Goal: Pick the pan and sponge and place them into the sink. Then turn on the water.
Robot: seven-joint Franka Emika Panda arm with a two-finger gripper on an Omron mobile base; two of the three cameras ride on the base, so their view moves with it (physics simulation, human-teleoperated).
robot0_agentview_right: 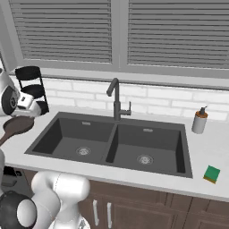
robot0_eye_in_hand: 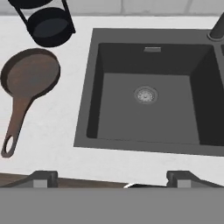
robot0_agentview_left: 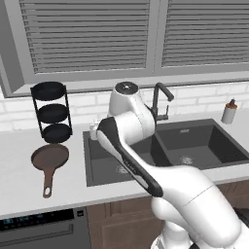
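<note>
The dark-brown pan (robot0_agentview_left: 50, 157) lies on the white counter left of the sink (robot0_agentview_left: 88, 160), below the black rack, its long handle pointing toward the counter's front edge. In the hand view the pan (robot0_eye_in_hand: 30, 75) is at the left and the sink's left bowl (robot0_eye_in_hand: 89, 87) is in the middle. My gripper (robot0_eye_in_hand: 113, 179) hangs above the front of that bowl, open, with nothing between its wide-apart fingertips (robot0_eye_in_hand: 43, 178). The green and yellow sponge (robot0_agentview_right: 212, 174) rests on the counter right of the sink (robot0_agentview_right: 48, 137). No stream comes from the dark gooseneck faucet (robot0_agentview_right: 116, 99).
A black three-tier rack (robot0_agentview_left: 51, 112) stands just behind the pan. A soap dispenser (robot0_agentview_right: 199, 121) stands at the sink's back right corner. My own arm (robot0_agentview_left: 129, 160) crosses the sink's left bowl in the left base view. Window blinds run along the wall behind.
</note>
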